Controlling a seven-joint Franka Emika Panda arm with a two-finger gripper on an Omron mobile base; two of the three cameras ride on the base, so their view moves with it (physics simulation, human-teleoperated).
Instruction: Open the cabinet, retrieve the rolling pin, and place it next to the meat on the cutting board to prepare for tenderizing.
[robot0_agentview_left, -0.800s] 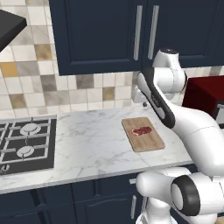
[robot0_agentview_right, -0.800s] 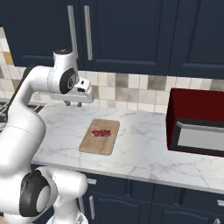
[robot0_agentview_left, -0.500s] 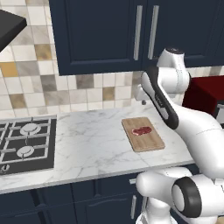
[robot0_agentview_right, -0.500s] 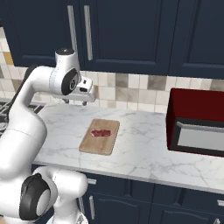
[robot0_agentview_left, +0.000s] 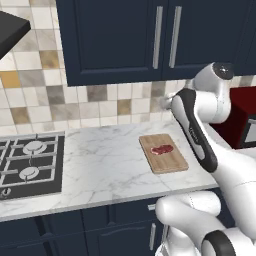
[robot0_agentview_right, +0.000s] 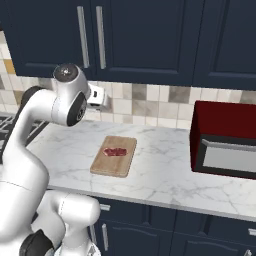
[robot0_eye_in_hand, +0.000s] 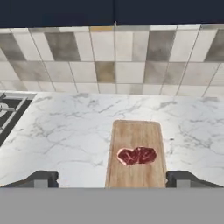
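Even, flat rendered light, soft faint shadows on the pale marble bench (robot0_agentview_left: 100, 170), no glare, hand view soft and slightly blurred, low-resolution graininess throughout

This was a kitchen: a marble counter (robot0_agentview_left: 105, 165), gas hob (robot0_agentview_left: 30, 162), tiled backsplash (robot0_agentview_left: 75, 102) and navy cabinet (robot0_agentview_left: 150, 35) (doors shut) showed it.

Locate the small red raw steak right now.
The small red raw steak lies near the middle of the rectangular light-brown wooden board on the white marble counter, between the black hob and the dark red microwave.
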